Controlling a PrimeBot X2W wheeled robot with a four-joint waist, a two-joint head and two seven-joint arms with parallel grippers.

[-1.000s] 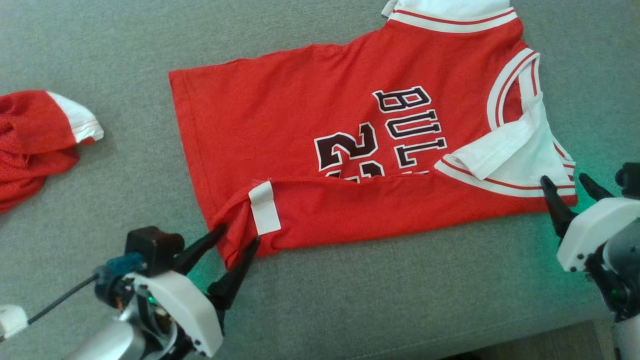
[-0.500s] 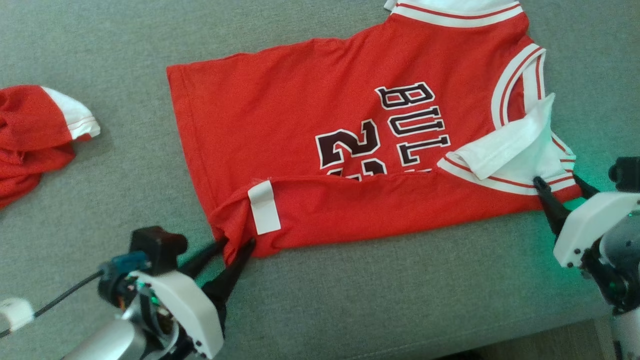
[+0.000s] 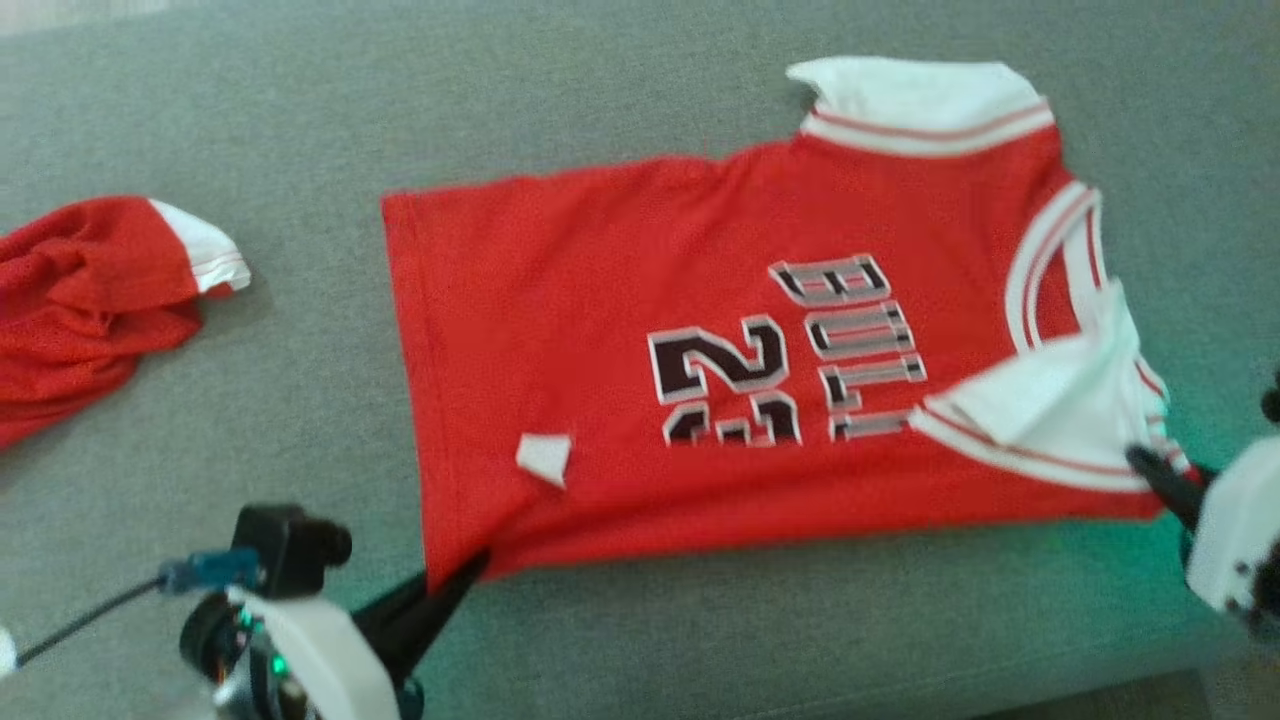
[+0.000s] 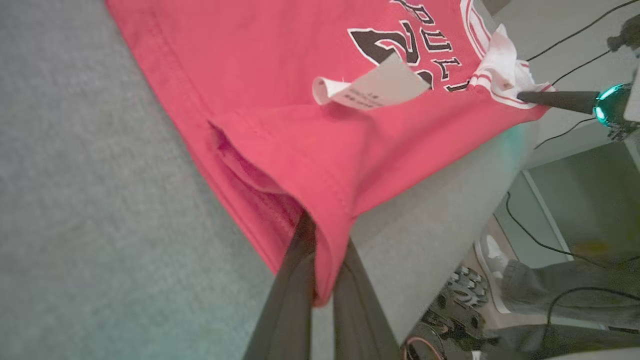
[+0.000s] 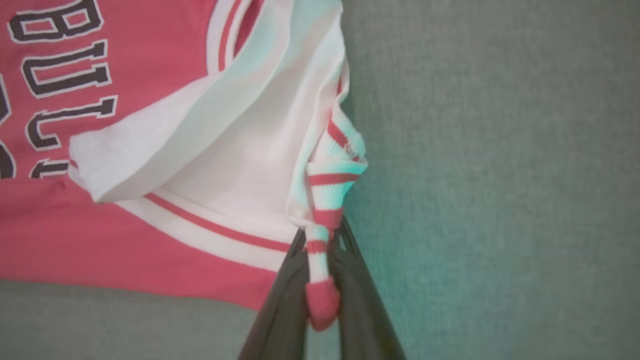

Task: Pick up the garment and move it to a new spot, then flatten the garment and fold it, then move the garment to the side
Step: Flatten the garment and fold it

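The garment point(image 3: 620, 330) is a red jersey with white trim and black lettering, spread on the grey cushion. My left gripper point(image 3: 455, 580) is shut on its near-left hem corner; in the left wrist view the red hem point(image 4: 320, 215) is pinched between the dark fingers point(image 4: 295, 300). My right gripper point(image 3: 1160, 475) is shut on the striped shoulder trim at the near-right corner; the right wrist view has that red-and-white band point(image 5: 320, 260) clamped between its fingers point(image 5: 280, 305). A white label point(image 3: 545, 458) lies flipped on the red cloth.
A second red and white garment point(image 3: 90, 300) lies crumpled at the left. The cushion's front edge point(image 3: 900, 690) runs just below both grippers. In the left wrist view, cables and a person's leg and shoe point(image 4: 545, 285) show beyond that edge.
Both grippers closed on the jersey's near corners. The folded-over near edge has been pulled toward me a little but is still folded over, and the label flipped. The camera has shifted, and the picture is blurred.
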